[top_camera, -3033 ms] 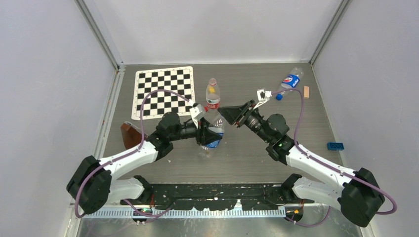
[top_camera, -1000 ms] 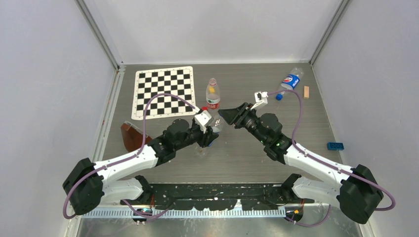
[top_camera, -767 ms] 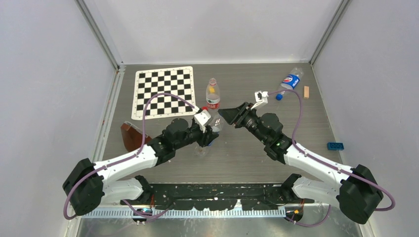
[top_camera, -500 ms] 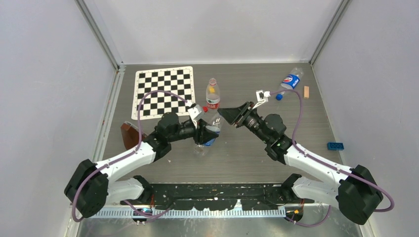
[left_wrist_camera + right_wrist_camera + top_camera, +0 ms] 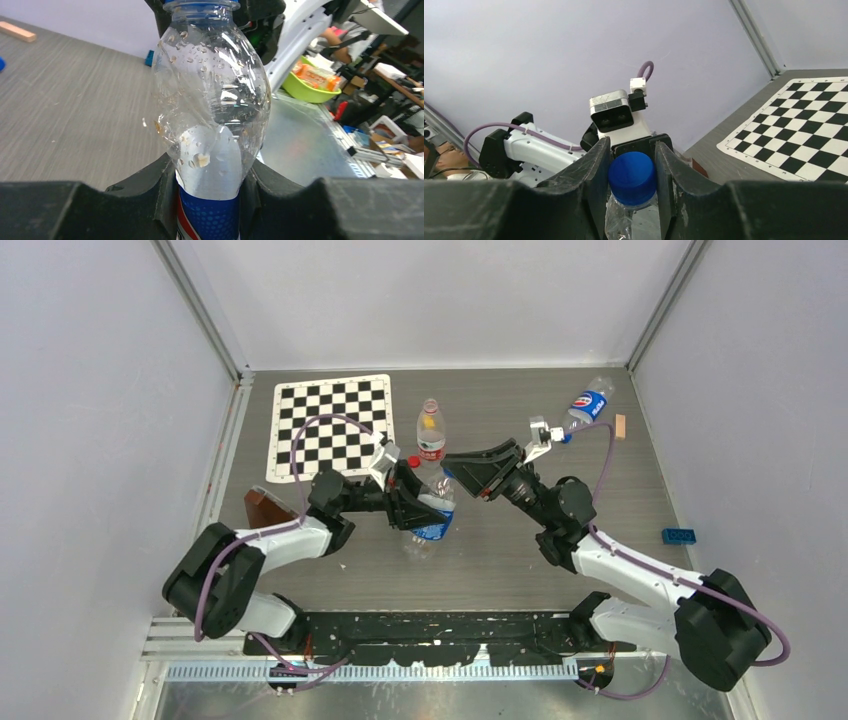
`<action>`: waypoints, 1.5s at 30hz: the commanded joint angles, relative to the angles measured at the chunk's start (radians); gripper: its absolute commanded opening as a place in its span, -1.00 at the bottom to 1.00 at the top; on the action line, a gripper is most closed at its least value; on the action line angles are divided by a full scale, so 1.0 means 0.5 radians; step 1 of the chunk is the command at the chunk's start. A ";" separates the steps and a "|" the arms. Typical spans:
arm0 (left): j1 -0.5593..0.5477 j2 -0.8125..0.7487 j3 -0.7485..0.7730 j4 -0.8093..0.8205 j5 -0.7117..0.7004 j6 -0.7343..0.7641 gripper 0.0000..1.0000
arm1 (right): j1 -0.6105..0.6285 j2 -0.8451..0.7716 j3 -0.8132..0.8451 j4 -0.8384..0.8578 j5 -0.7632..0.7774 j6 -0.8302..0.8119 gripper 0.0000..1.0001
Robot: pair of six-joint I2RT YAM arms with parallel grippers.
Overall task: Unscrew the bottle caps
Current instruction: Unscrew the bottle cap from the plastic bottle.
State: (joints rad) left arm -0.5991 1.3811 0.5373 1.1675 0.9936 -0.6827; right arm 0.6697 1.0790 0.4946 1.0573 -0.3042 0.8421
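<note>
My left gripper (image 5: pixel 418 508) is shut on a clear bottle with a blue label (image 5: pixel 436 524), holding it at mid table. In the left wrist view the fingers (image 5: pixel 150 185) clamp the bottle (image 5: pixel 212 100) at the label's top. My right gripper (image 5: pixel 452 464) is shut on this bottle's blue cap (image 5: pixel 632 177), with its fingers (image 5: pixel 596 172) on both sides. A red-labelled bottle (image 5: pixel 431 432) stands behind with no cap on; a red cap (image 5: pixel 412 461) lies by it. A third bottle (image 5: pixel 588 400) lies at the back right.
A checkerboard mat (image 5: pixel 330 425) lies at the back left. A brown block (image 5: pixel 262 510) sits at the left by my left arm. A blue brick (image 5: pixel 678 535) is at the right edge and a small wooden block (image 5: pixel 620 426) lies near the lying bottle.
My left arm has risen slightly and turned, bringing the held bottle with it. My right gripper has risen slightly and now sits closed around the blue cap.
</note>
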 commanded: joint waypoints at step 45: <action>-0.412 -0.560 0.205 -1.806 -1.524 1.147 -1.00 | 0.090 0.047 0.205 -0.854 0.704 0.136 0.12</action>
State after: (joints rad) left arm -0.7994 1.0946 0.5873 0.2405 0.2417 -0.1226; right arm 0.7074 1.0920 0.5648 0.5312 -0.0132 0.8867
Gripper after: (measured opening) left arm 0.395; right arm 0.574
